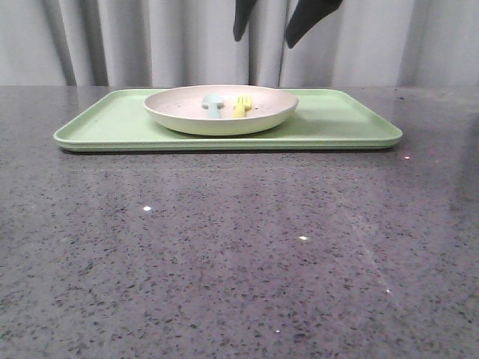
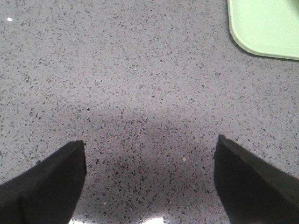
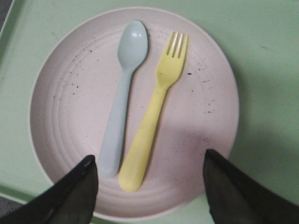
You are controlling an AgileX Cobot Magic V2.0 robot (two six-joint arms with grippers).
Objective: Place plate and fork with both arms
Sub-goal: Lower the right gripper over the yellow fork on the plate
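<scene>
The cream-white plate (image 1: 221,112) with a pinkish speckled inside stands on the light-green tray (image 1: 337,123). The yellow fork (image 1: 239,106) lies in the plate beside a pale blue spoon (image 1: 214,105). My right gripper (image 1: 263,39) hangs open and empty high above the plate. In the right wrist view the plate (image 3: 70,93), fork (image 3: 156,116) and spoon (image 3: 122,102) lie below the open right gripper (image 3: 149,156). My left gripper (image 2: 150,140) is open and empty over bare table, with a corner of the tray (image 2: 266,28) beyond it. It does not show in the front view.
The grey speckled table (image 1: 224,247) stretches from the tray to the front edge. A grey curtain (image 1: 112,37) hangs behind the tray. The tray (image 3: 261,46) surrounds the plate on all sides.
</scene>
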